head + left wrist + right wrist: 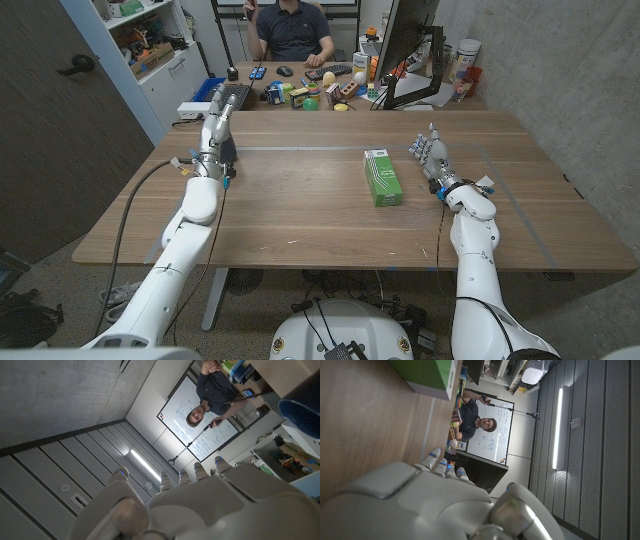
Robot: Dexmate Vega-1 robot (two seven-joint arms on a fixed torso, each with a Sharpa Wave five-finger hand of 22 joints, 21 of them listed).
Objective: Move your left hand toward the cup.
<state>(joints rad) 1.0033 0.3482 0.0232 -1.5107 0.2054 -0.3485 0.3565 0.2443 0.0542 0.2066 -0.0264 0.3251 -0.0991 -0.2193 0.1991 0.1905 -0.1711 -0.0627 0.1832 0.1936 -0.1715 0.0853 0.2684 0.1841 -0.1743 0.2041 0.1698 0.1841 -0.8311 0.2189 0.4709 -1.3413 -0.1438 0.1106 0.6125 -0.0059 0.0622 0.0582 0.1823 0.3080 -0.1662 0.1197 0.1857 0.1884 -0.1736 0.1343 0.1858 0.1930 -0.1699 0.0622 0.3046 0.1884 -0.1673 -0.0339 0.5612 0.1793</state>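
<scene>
A dark blue cup (231,151) stands on the wooden table (300,215) at the far left, mostly hidden behind my left hand (214,128). That hand is held about level beside the cup with its fingers stretched forward and nothing in it; whether it touches the cup I cannot tell. The left wrist view has the cup's dark rim (301,409) close by the left hand (200,505). My right hand (431,156) is raised at the right of the table, fingers apart and empty, and its back (420,505) fills the foreground of the right wrist view.
A green box (381,177) (427,375) lies on the table left of my right hand. Behind the table a second desk (330,95) carries toys, a keyboard and a monitor (405,45), with a person (293,30) seated there. White shelves (150,50) stand at the far left.
</scene>
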